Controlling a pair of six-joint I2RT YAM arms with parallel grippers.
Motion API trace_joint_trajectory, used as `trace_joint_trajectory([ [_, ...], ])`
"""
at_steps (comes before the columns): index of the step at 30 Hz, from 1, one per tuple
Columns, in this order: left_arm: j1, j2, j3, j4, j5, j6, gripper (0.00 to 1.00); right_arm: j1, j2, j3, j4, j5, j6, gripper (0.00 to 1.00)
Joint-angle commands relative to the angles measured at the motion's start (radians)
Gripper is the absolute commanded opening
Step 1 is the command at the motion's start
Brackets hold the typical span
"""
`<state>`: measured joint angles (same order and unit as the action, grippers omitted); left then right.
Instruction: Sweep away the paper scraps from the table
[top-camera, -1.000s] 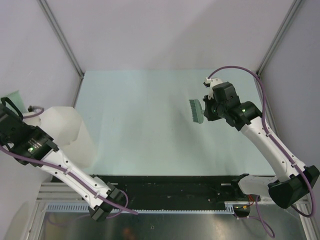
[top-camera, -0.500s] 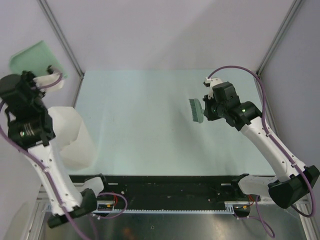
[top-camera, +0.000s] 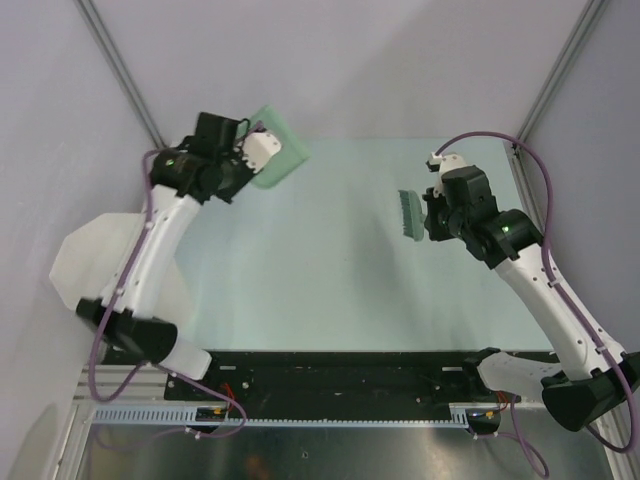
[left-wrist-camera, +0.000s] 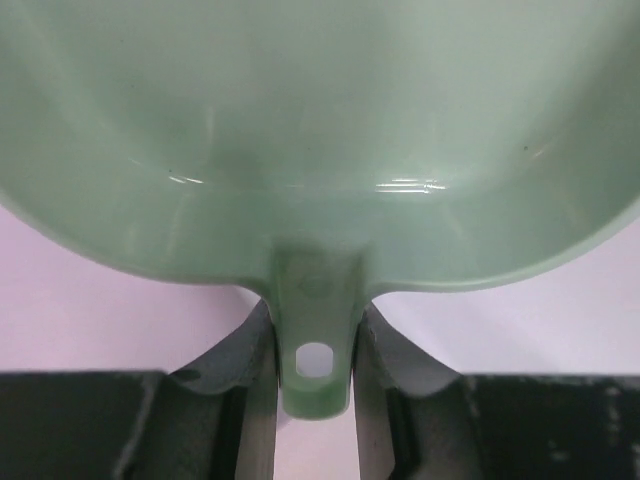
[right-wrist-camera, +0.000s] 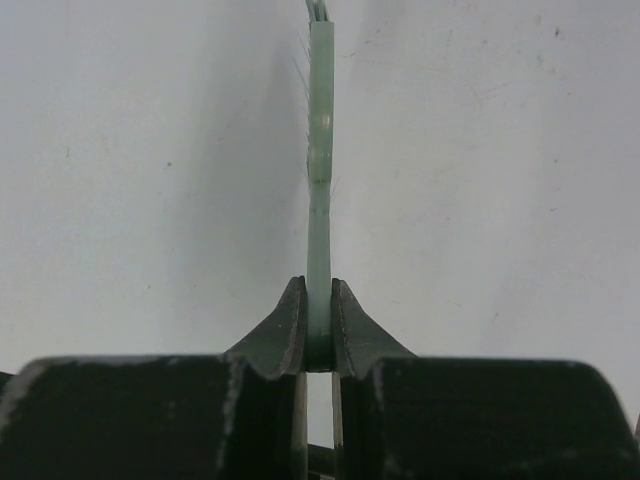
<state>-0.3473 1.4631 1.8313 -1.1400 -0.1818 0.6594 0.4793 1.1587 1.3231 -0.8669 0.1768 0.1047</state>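
Facing each other across the table (top-camera: 330, 290), the dustpan (top-camera: 277, 160) is clamped by its handle in the left gripper (left-wrist-camera: 315, 335) and the brush (top-camera: 410, 213) is pinched in the right gripper (right-wrist-camera: 318, 330), well apart. No paper scraps are seen between them.

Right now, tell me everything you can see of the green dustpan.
The dustpan is pale green glossy plastic: a wide shallow scoop with a short handle tab pierced by a hanging hole. The left gripper is shut on that tab. From above it is held in the air near the far left corner of the table. No scraps show on the face the wrist camera sees.
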Motion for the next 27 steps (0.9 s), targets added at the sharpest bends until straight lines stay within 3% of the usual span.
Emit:
trace_joint_trajectory([
  [1,-0.045,0.132,-0.050,-0.044,0.172,-0.384,0.00,-0.016,-0.037,0.007,-0.006,0.041,0.013,0.00],
  [10,-0.048,0.419,-0.063,-0.046,0.326,-0.494,0.00,-0.018,-0.019,0.004,0.000,0.033,0.018,0.00],
  [21,-0.048,0.713,-0.003,-0.044,0.272,-0.443,0.02,-0.018,-0.022,0.002,-0.017,0.027,0.016,0.00],
  [25,-0.048,0.735,0.003,-0.037,0.251,-0.425,0.11,-0.018,-0.024,0.001,-0.015,0.026,0.012,0.00],
  [27,-0.047,0.730,0.003,-0.033,0.242,-0.422,0.25,-0.015,-0.022,0.001,-0.015,0.021,0.010,0.00],
])
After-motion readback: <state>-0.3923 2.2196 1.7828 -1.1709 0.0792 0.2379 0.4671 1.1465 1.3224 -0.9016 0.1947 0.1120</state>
